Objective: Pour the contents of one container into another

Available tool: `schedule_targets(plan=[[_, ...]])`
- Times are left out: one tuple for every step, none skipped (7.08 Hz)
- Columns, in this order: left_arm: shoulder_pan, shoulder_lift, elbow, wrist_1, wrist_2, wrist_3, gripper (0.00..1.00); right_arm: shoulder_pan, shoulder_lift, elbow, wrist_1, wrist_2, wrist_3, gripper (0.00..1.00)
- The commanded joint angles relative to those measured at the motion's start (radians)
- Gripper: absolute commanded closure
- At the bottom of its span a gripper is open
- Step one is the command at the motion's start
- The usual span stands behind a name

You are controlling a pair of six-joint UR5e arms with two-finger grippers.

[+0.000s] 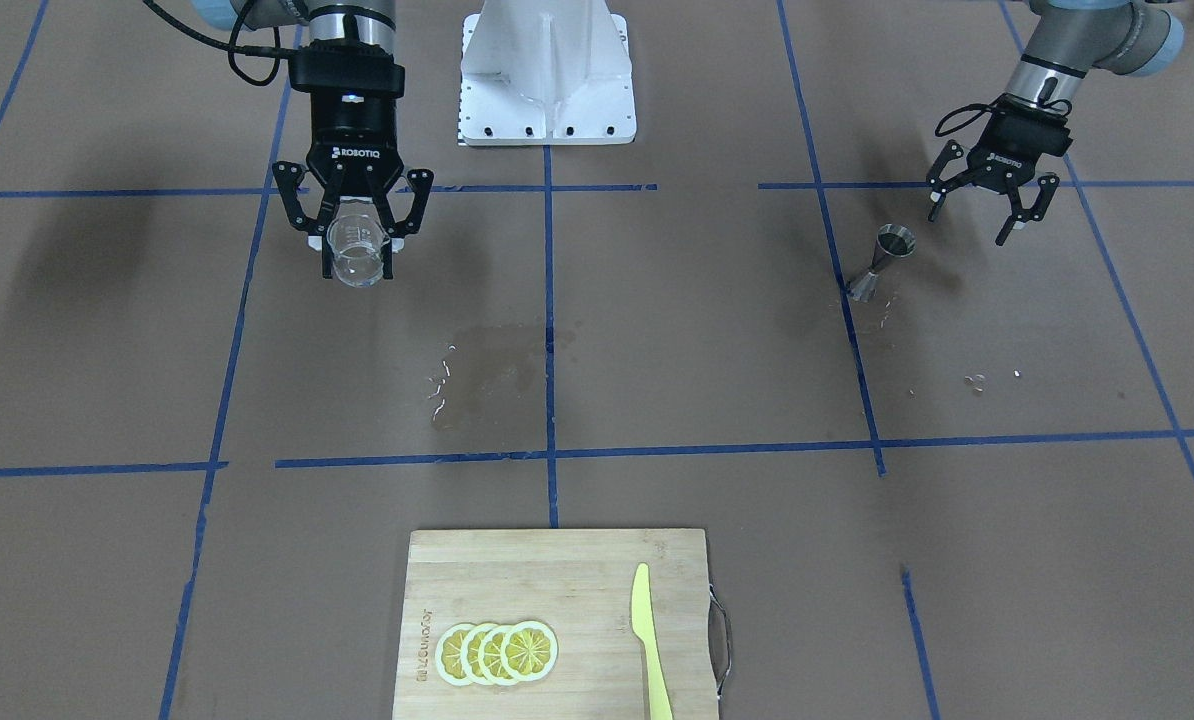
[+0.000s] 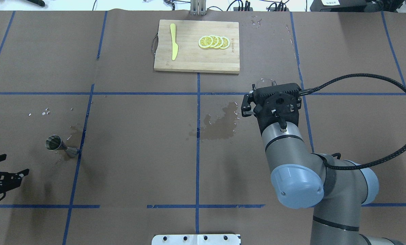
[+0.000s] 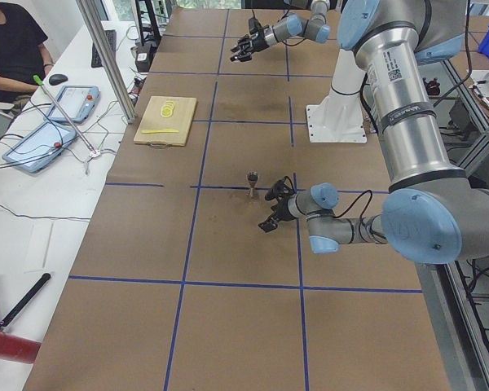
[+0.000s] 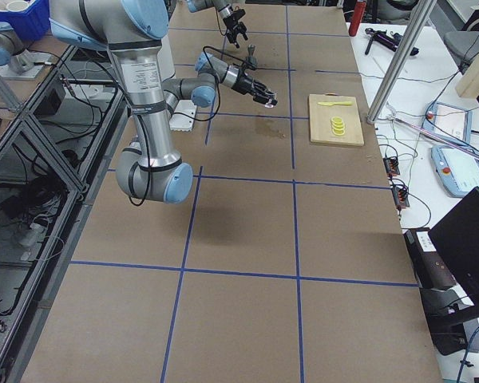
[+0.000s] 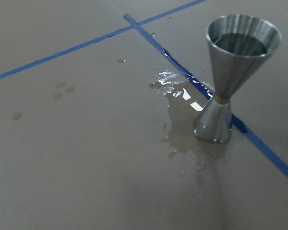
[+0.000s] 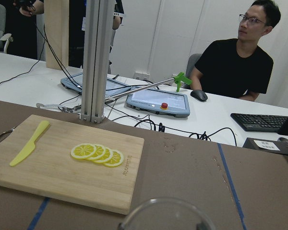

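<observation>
Glass cup (image 1: 359, 252) between the right fingers (image 1: 385, 222)

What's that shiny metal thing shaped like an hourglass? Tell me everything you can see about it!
The small silver-grey metal hourglass-shaped jigger is two shiny cones joined at a thin waist with a gold-coloured ring. It stands upright on its smaller cone, wide cup on top, with liquid showing inside. Its foot sits in a wet puddle on the brown table, right by a blue tape line. Nothing grips it; the open left gripper hangs near but apart.
</observation>
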Motion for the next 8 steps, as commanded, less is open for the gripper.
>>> schedule_targets(plan=[[-0.21, -0.034, 0.01, 0.008, -0.241, 0.041, 0.0, -0.004, -0.123, -0.061, 0.21, -0.037, 0.03, 0.98], [-0.34, -0.073, 0.017, 0.058, -0.399, 0.041, 0.0, -0.027, -0.155, -0.085, 0.245, -0.101, 0.03, 0.97], [-0.446, -0.147, 0.017, 0.149, -0.53, 0.045, 0.0, -0.05, -0.175, -0.087, 0.254, -0.125, 0.035, 0.95], [-0.528, -0.206, 0.018, 0.254, -0.613, 0.071, 0.0, -0.08, -0.198, -0.105, 0.254, -0.159, 0.086, 0.95], [-0.598, -0.217, 0.015, 0.305, -0.684, 0.108, 0.0, -0.105, -0.214, -0.139, 0.272, -0.177, 0.119, 0.95], [-0.678, -0.217, 0.015, 0.336, -0.773, 0.107, 0.0, -0.134, -0.258, -0.203, 0.408, -0.212, 0.127, 0.95], [-0.712, -0.219, 0.015, 0.35, -0.79, 0.108, 0.0, -0.139, -0.27, -0.246, 0.502, -0.217, 0.112, 0.96], [-0.714, -0.235, 0.015, 0.374, -0.824, 0.108, 0.0, -0.14, -0.289, -0.259, 0.516, -0.216, 0.127, 0.93]])
